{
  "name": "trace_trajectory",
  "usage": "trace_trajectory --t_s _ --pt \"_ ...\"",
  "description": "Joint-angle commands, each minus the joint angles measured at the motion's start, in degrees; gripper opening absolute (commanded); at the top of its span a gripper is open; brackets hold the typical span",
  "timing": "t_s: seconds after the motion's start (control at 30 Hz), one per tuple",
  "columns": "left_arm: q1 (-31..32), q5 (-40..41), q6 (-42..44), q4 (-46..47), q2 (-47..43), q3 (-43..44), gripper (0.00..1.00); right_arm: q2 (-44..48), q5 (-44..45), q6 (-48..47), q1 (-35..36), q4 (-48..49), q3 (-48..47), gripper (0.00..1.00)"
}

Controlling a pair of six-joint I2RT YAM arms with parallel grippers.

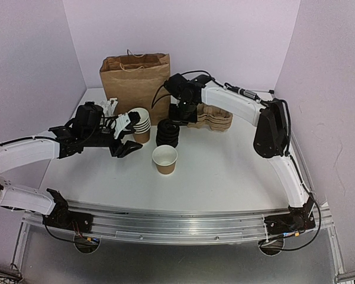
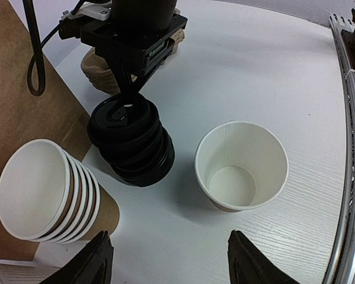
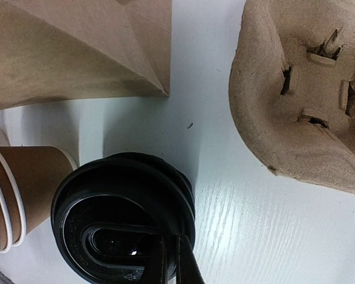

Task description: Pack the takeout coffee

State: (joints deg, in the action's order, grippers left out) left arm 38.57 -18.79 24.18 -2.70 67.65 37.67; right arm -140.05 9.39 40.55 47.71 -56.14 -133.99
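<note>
- The paper cup (image 2: 241,165) stands upright on the white bench (image 1: 225,171), near the middle and nearer the arms than the other things.
- It is small and tapered, with a brown outside, a clean white inside and a rolled white rim. It carries no lid, and the left wrist view shows its bare white bottom.
- Just beside it, on the far side, stands a stack of black lids (image 2: 133,142). They are round, glossy plastic and sit slightly askew on one another. The top lid (image 3: 124,219) has a raised rim and an oval recess.
- The right claw (image 2: 127,103) comes down from above onto the top lid with its fingers pressed together. Whether any plastic is pinched between them cannot be told.
- The left claw (image 2: 171,266) hangs low over the bench on the near left of the cup. Its fingers are spread wide and hold nothing, and they are apart from the cup.
- A stack of lidless brown cups (image 1: 141,123) stands just left of the lids, in front of an upright brown paper bag (image 1: 135,80).
- Moulded pulp cup carriers (image 3: 302,89) lie to the right of the lids.
</note>
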Motion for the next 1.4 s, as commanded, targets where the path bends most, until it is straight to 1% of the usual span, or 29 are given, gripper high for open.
trace_trajectory --t_s 0.0,0.13,0.23,0.43,0.57,0.67,0.73,0.87,1.03,1.23,1.37 --pt "-0.2 0.2 0.7 0.9 0.2 1.3 0.66 3.2 0.3 -1.4 0.5 -1.6 -2.7 0.00" --pt "-0.2 0.2 0.5 0.8 0.1 1.2 0.66 5.7 -0.5 -2.9 0.6 -1.6 -2.9 0.00" --pt "-0.3 -0.4 0.6 1.5 0.3 1.1 0.66 7.3 0.6 -4.2 0.9 -1.6 -3.0 0.00" --pt "-0.3 -0.7 0.8 2.1 0.6 1.3 0.66 7.5 -0.8 -4.6 0.9 -1.6 -3.5 0.00" --pt "-0.4 -0.7 0.7 2.0 0.7 1.2 0.66 8.8 -6.9 -7.6 1.0 -1.6 -3.6 0.00" --pt "-0.6 -0.5 0.7 2.4 0.5 1.0 0.66 12.8 -11.9 -10.7 1.4 -1.7 0.7 0.00" --pt "-0.6 -0.6 0.8 4.4 0.0 0.2 0.66 15.8 -12.7 -12.2 2.4 -1.8 4.3 0.00" --pt "-0.7 -2.6 1.3 9.6 -1.2 -2.2 0.68 20.0 -12.2 -13.1 5.0 -4.0 10.0 0.00" --pt "-0.8 -7.1 5.0 12.6 -2.1 -4.7 0.68 19.2 -9.4 -13.3 10.2 -10.0 9.6 0.00" --pt "-0.8 -13.9 13.7 11.1 -1.4 -5.0 0.67 17.3 -5.9 -11.2 12.3 -11.3 11.9 0.00" --pt "-0.8 -18.7 19.0 7.4 -0.2 -3.8 0.64 16.9 -2.1 -10.0 12.5 -11.4 12.4 0.00"
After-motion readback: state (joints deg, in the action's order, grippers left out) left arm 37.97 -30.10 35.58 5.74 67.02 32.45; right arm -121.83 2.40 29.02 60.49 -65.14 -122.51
